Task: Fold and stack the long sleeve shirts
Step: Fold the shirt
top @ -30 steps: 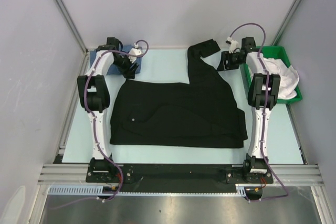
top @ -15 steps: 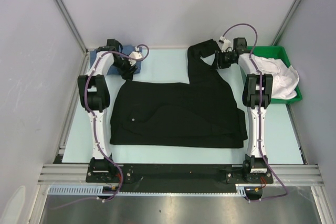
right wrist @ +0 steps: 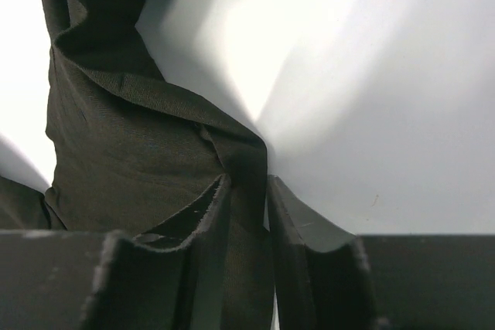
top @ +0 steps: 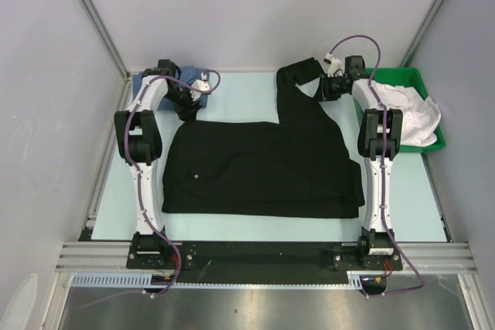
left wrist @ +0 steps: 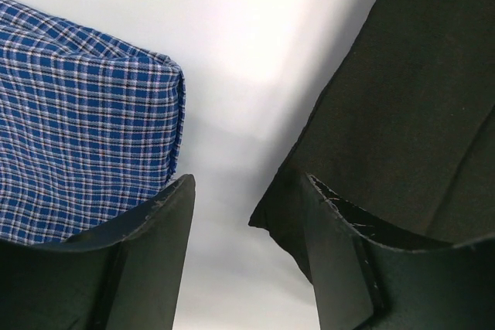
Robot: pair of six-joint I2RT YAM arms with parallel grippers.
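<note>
Lying across the table: the black shirt [top: 263,168], spread flat between the two arms, with one sleeve [top: 298,79] running up to the far edge and bending right.
Bin: a green bin [top: 435,143] at the far right, just beside the right arm and apart from the black shirt.
In the bin: a crumpled white cloth [top: 410,110], spilling over the right rim.
Second shirt: the blue checked shirt [left wrist: 85,113], folded, in the far left corner; bare table lies between it and the black shirt's top left corner.
In the way: the left arm hides most of the blue checked shirt from above.
Left arm: stretched forward along the left edge, wrist bent inward at the far corner.
Left claw [left wrist: 247,268]: fingers apart and holding nothing, low over the bare strip between the two shirts, its right finger by the black shirt's corner.
Right arm: stretched forward past the shirt's right side, wrist turned left toward the sleeve.
Right claw [right wrist: 247,214]: fingers drawn close, closing around the edge of the black shirt but not yet pinching it.
Surface: a pale, smooth table [top: 240,90].
Room: plain grey walls [top: 255,5], with metal rails [top: 263,251] along the near edge.
</note>
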